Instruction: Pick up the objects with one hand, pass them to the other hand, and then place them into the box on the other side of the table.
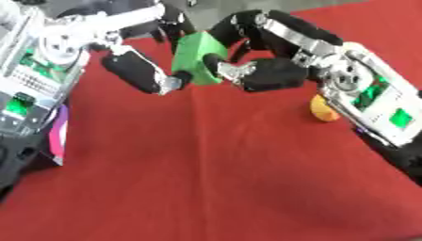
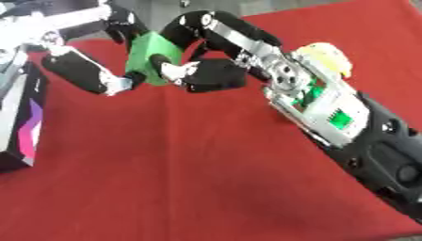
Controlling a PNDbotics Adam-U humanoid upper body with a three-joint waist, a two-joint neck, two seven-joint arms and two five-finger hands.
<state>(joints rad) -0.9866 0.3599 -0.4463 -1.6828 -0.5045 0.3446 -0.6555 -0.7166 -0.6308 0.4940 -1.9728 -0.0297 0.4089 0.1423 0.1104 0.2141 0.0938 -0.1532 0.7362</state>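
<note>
Both hands (image 1: 144,70) (image 1: 263,70) grip green block (image 1: 198,54) above red table (image 1: 223,179)

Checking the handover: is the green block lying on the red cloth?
No, the green block is held up between the left robot hand and right robot hand.

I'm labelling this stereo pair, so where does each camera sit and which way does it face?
Left eye view: in the head, looking down at the red tablecloth; left hand and right hand both grip a green block.
Right eye view: beside it, same downward aim; the right forearm fills more of it.
Shared: both hands, block, a box at left.
</note>
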